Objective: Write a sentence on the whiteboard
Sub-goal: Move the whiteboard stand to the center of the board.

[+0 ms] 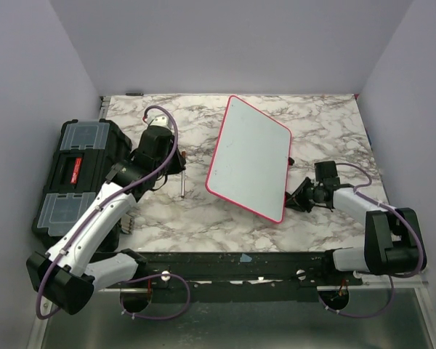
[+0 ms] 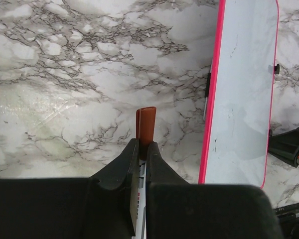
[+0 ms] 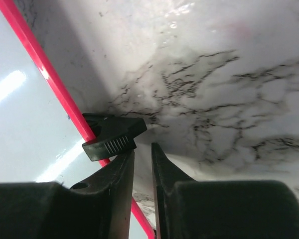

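Observation:
The whiteboard (image 1: 248,156) lies tilted on the marble table, pale with a thin red-pink frame. No sentence shows on its surface (image 2: 241,99). My left gripper (image 1: 180,169) hovers left of the board, shut on a marker (image 1: 182,187). The marker's reddish-brown end (image 2: 146,124) sticks out past the fingertips, above my left gripper (image 2: 142,144). My right gripper (image 1: 299,198) sits at the board's near right edge (image 3: 20,114). In the right wrist view its jaws (image 3: 142,149) stand a little apart with nothing between them, the left finger touching a black ribbed tab (image 3: 114,137) on the frame.
A black toolbox (image 1: 76,171) with clear lid compartments stands at the table's left edge, beside the left arm. Grey walls close in the table at the back and both sides. A small black knob (image 2: 276,68) sticks out of the board's right edge.

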Available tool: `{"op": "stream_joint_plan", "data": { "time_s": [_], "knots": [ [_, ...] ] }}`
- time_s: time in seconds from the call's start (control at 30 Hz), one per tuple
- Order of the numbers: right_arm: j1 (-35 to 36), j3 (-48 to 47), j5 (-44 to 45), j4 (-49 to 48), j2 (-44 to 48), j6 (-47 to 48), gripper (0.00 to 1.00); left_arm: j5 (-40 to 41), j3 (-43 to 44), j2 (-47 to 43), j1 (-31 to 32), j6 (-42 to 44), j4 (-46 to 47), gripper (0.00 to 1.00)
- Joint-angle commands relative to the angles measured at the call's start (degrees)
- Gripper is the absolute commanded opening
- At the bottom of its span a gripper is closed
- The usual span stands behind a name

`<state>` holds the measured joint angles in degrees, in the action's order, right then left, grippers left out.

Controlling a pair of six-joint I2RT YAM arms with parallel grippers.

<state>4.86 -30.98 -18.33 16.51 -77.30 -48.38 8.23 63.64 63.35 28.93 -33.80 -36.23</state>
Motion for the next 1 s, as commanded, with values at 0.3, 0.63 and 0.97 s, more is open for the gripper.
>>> {"op": "stream_joint_plan", "data": {
  "time_s": [0.3,0.63,0.97],
  "knots": [
    [8.20,0.87,-3.00,-9.62,-8.38,-0.84,0.24,3.24,4.39,-2.79,-0.71,3.03,-4.28,0.00],
    [16.68,-3.64,-1.80,-12.03,-18.11,-2.26,0.24,4.40,4.48,-3.93,-1.24,3.81,-5.08,0.00],
    [25.26,-8.29,1.76,-13.05,-21.58,-3.28,0.24,3.73,4.82,-4.27,-1.47,3.48,-4.79,0.00]
  ]
}}
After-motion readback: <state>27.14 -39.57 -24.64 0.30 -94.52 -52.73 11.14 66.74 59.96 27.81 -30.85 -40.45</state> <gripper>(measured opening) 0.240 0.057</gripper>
